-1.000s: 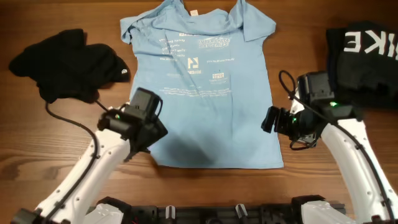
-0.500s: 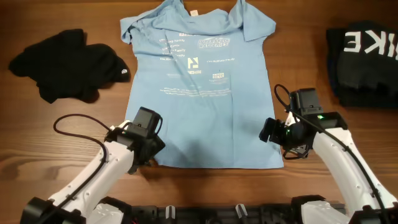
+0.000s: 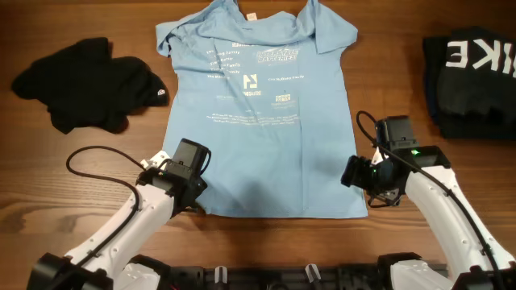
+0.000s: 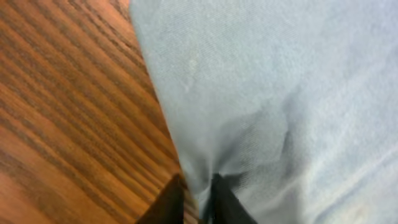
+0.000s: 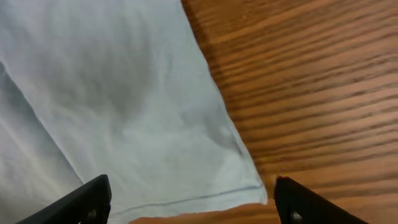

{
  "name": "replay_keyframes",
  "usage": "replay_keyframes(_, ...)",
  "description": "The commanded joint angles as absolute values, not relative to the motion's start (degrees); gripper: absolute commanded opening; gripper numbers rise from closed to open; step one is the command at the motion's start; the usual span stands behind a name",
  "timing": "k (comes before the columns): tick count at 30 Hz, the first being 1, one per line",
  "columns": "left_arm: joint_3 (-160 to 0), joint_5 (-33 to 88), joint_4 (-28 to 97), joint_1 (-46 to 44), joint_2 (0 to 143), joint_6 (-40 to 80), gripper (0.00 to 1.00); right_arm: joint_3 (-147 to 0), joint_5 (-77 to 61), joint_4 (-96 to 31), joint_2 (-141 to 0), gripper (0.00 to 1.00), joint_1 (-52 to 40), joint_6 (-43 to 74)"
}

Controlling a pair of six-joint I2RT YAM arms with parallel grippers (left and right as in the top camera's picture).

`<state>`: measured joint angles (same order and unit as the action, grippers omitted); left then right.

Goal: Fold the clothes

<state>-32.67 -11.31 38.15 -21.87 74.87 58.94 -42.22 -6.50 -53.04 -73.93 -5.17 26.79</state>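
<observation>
Left hand (image 4: 194, 190) newly pinching shirt (image 3: 262, 137) hem, right hand (image 5: 193, 194) seemingly astride opposite corner

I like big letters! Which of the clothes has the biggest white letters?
The black garment at the far right. The blue shirt has only small print, and the crumpled black garment on the left has just a tiny white mark.
</observation>
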Motion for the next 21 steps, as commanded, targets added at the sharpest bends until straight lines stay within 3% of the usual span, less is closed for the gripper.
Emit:
replay_keyframes(1, -31.9, -11.6, 38.6, -22.0, 76.7, 59.2, 0.04, -42.0, -4.9, -54.0, -73.7, 0.85, -5.3, 27.0)
replay_keyframes(4, -31.9, -10.5, 38.5, -22.0, 78.6, 59.2, 0.06, -42.0, -4.9, -53.6, -73.7, 0.85, -5.3, 27.2)
replay_keyframes(7, -31.9, -8.6, 38.6, -22.0, 80.0, 59.1, 0.19, -41.9, -5.0, -53.6, -73.7, 0.71, -5.3, 27.2)
replay_keyframes(8, -31.9, -7.9, 38.5, -22.0, 80.1, 58.9, 0.32, -41.6, -6.0, -53.6, -73.7, 0.52, -5.3, 27.1)
replay_keyframes(9, -31.9, -8.1, 38.3, -22.0, 80.0, 58.7, 0.46, -41.4, -6.5, -53.5, -73.7, 0.18, -5.3, 27.2)
replay_keyframes(10, -31.9, -8.8, 37.1, -21.8, 80.0, 57.1, 0.47, -41.2, -7.5, -53.1, -73.7, 0.04, -5.3, 27.2)
replay_keyframes(12, -32.3, -8.4, 34.6, -20.3, 80.0, 53.8, 0.40, -40.9, -9.3, -52.0, -73.7, 0.04, -5.3, 27.2)
replay_keyframes(13, -32.8, -8.1, 34.5, -19.3, 80.0, 53.4, 0.27, -40.8, -10.4, -51.7, -73.7, 0.04, -5.3, 27.1)
replay_keyframes(14, -34.1, -7.3, 34.5, -17.3, 80.0, 52.2, 0.06, -40.8, -11.0, -51.6, -73.7, 0.04, -5.3, 27.2)
replay_keyframes(21, -36.8, 3.5, 40.0, -9.8, 79.9, 45.6, 0.04, -40.2, -12.8, -51.2, -73.7, 0.04, -5.3, 27.4)
